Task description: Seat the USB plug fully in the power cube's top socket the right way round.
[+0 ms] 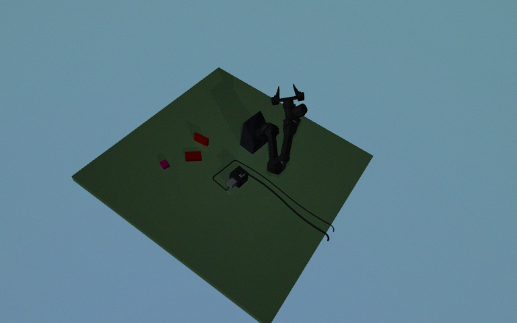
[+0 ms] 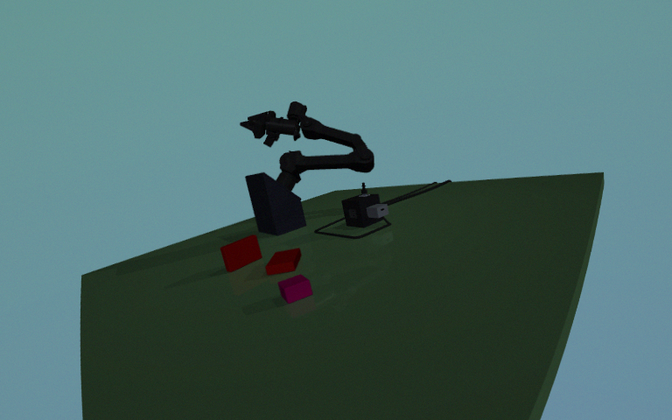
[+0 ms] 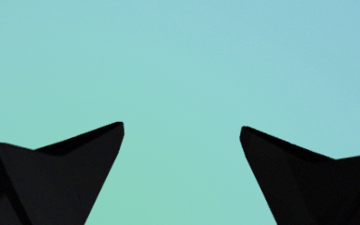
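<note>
The black power cube (image 1: 243, 180) (image 2: 360, 219) stands on the green table. A small dark plug (image 2: 363, 189) stands up from its top in the exterior view; its orientation and depth are too small to tell. A grey block (image 1: 231, 182) (image 2: 378, 211) sticks out from one side of the cube. My gripper (image 1: 285, 85) (image 2: 241, 122) (image 3: 183, 130) is open and empty. It is high above the table, beyond the arm's base and pointing away from the cube. The wrist view shows only the two fingers and plain background.
The arm's dark base block (image 1: 249, 137) (image 2: 278, 213) stands near the cube. Two red blocks (image 1: 193, 156) (image 2: 241, 253) and a magenta block (image 1: 164, 164) (image 2: 296, 289) are on the table (image 1: 190, 212) (image 2: 396, 317). Black cables loop around the cube and run to the table's edge.
</note>
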Tool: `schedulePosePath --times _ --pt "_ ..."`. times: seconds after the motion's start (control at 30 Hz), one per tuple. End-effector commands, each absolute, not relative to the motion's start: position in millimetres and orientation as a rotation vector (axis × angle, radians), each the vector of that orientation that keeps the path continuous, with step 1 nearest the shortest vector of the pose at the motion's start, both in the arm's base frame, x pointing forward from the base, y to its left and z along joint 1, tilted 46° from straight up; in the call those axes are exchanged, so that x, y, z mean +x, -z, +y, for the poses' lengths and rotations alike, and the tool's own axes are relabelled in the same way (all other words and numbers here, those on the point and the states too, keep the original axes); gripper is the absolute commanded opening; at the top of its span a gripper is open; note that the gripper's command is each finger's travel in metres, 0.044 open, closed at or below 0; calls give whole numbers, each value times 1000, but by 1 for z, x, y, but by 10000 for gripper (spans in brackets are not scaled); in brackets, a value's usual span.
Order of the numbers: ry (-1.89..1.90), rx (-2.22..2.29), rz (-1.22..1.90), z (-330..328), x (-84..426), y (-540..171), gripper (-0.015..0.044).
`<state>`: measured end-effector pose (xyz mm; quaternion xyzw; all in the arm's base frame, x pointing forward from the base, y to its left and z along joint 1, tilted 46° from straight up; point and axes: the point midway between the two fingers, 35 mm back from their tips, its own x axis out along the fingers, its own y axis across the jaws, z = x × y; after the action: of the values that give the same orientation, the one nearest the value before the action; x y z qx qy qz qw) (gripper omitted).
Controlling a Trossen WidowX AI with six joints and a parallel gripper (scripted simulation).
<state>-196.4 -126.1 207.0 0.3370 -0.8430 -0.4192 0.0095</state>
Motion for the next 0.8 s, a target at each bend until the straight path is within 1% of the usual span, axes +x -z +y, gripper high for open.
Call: schedulePosePath --times 0.0,0.03,0.1,0.2,0.33,0.47,0.53,0.67,0.77 --pt "1326 1067 -2613 -128 -195 -207 426" --pt "1375 1110 -2552 -134 -192 -205 440" --pt "1534 1255 -2305 -155 -180 -201 440" --pt "1712 1431 -1849 -186 -154 -193 440" --pt "1789 1539 -1211 -220 -110 -183 440" --pt "1699 1513 -608 -242 -60 -174 440" --pt "1604 1537 -485 -246 -32 -167 440" --pt "1499 1464 -212 -250 -4 -162 440" --pt "1296 1309 148 -249 38 -156 440"
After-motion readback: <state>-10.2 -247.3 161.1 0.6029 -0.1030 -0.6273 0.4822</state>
